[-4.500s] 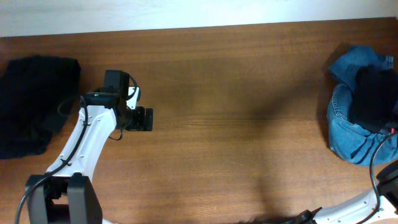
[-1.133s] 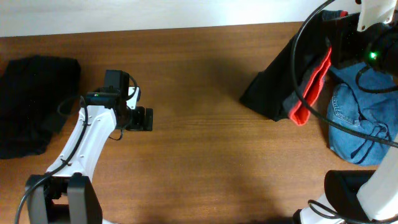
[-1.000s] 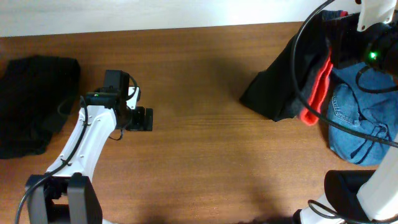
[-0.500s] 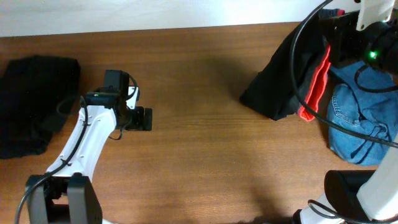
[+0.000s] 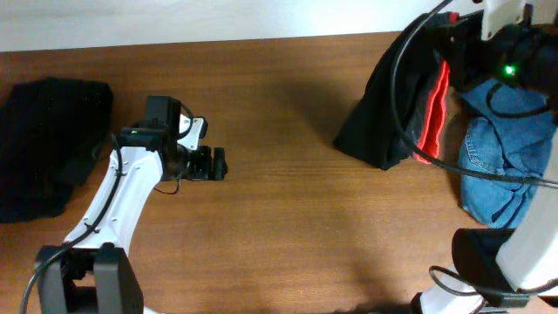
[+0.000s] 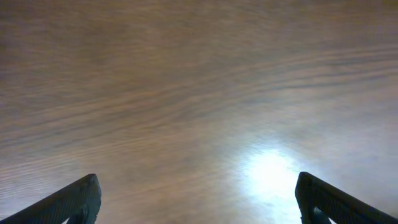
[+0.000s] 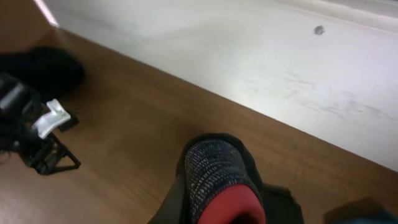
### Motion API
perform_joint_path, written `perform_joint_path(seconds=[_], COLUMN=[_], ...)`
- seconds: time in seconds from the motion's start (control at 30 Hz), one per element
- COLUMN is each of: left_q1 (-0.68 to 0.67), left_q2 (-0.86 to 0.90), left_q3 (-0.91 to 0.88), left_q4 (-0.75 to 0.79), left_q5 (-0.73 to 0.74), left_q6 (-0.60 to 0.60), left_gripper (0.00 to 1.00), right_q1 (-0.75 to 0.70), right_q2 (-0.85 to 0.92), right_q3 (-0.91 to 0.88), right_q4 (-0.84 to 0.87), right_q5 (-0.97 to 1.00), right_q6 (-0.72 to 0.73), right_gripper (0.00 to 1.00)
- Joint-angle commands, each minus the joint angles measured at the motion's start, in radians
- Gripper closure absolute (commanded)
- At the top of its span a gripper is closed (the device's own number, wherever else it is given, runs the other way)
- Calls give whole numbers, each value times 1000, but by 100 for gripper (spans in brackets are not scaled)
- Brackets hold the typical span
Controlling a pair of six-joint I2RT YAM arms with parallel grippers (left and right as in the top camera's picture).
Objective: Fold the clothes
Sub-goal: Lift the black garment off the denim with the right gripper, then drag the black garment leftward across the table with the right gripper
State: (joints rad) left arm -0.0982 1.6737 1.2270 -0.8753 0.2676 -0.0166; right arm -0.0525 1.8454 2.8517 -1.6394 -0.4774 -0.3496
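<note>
Trousers (image 5: 384, 113) hang waistband-up from pinching right tool (image 5: 460, 42) (left tool (image 5: 220, 163) wide), legs leftward.

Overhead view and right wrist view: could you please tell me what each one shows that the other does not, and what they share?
Only the overhead view shows the length of the black trousers draping down, the blue denim garment clearly, and the left arm's forearm. Only the right wrist view shows the knit texture of the grey waistband and a dark spot on the pale wall. Both show the red stripe, the open left gripper, the black cloth pile and the wooden table.
</note>
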Motion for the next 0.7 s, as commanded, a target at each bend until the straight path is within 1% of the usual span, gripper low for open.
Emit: perform_joint_path(seconds=[0.0,0.13,0.27,0.37,0.47,0.53,0.67], left_q1=[3,-2,-39,-93,-167,-217,-298], left_q2=[-46,-133,-244,-340,-436,-493,-587], left_q3=[40,106,193,242,270,278,280], left_q4=[-14,-36,-43,-42,-42,-42,-41], left_q5=[85,89,95,79,-27,-105,-243], left_q6=[38,40,28,22,-21,-21,-21], left_gripper=[0,1,1,1,1,1,1], right_q1=[-2,-2,-1,-1,1,0,0], right_q2=[-20,-51,-63,-63,-77,-98,-175], right_q3=[14,14,14,14,14,14,14], right_q4=[6,16,16,-1,-14,-10,33], right_q5=[-17,13,85,159,180,183,201], right_q6=[-56,24,167,274,286,269,285], right_gripper=[96,96,96,96,96,96,96])
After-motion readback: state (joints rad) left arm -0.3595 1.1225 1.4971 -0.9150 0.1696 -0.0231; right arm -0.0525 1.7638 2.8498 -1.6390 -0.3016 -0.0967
